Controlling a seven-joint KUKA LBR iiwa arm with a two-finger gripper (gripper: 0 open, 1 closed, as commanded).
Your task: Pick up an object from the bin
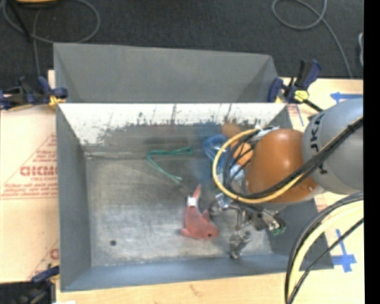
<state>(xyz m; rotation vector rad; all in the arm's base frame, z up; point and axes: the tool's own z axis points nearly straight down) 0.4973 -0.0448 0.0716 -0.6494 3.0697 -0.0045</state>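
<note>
My gripper [239,233] is low in the bin's front right part, under the arm's orange cover. Just left of it, close to touching, a red, roughly fish-shaped flat piece [197,225] with a small white tip lies on the floor. A thin green wire loop [165,159] lies further back, left of the middle. A blue rounded thing [211,146] sits at the back, partly hidden behind the cover and cables.
The bin's left half is bare grey floor with a small dark spot near the front left. The arm with its orange cover and yellow and black cables fills the right side above the bin's right wall.
</note>
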